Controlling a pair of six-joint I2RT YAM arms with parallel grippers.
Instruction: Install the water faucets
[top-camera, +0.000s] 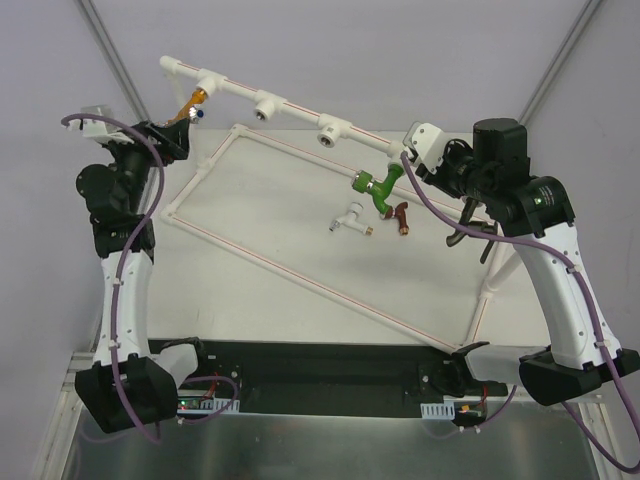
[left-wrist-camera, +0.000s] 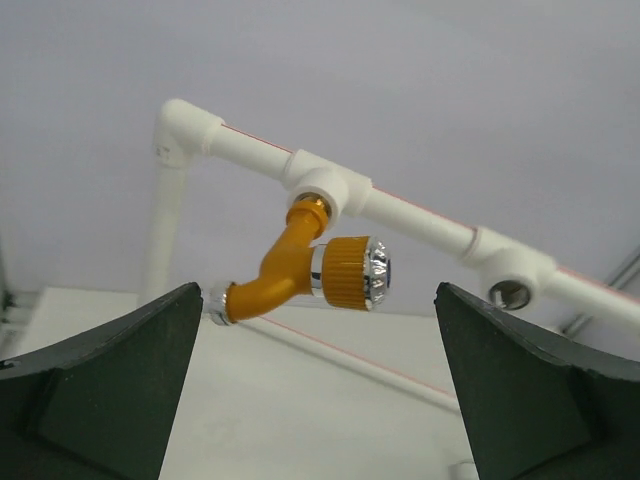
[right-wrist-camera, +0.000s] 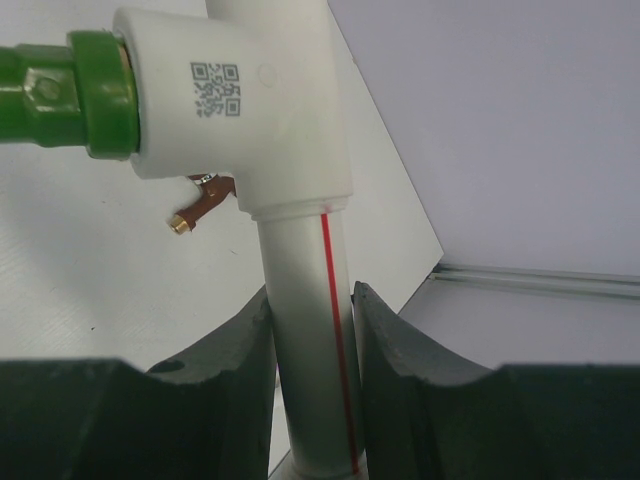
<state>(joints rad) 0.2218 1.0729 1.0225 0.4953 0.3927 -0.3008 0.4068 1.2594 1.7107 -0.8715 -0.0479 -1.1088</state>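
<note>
The orange-gold faucet (top-camera: 195, 103) sits screwed into the leftmost tee of the white pipe frame (top-camera: 290, 108). In the left wrist view it (left-wrist-camera: 300, 270) hangs ahead of my open, empty left gripper (left-wrist-camera: 315, 390), apart from both fingers. My left gripper (top-camera: 172, 135) is just below it in the top view. The green faucet (top-camera: 378, 185) sits in the end tee (right-wrist-camera: 235, 100) and also shows in the right wrist view (right-wrist-camera: 70, 80). My right gripper (right-wrist-camera: 312, 350) is shut on the frame's pipe (right-wrist-camera: 300, 260) just beyond that tee. The white faucet (top-camera: 350, 217) and dark red faucet (top-camera: 401, 215) lie on the table. A grey faucet is in view.
Two open tee sockets (top-camera: 266, 108) (top-camera: 331, 133) sit on the top bar between the orange and green faucets. The frame's lower pipes run diagonally across the table (top-camera: 300, 285). A black base strip with electronics (top-camera: 330, 385) lies at the near edge.
</note>
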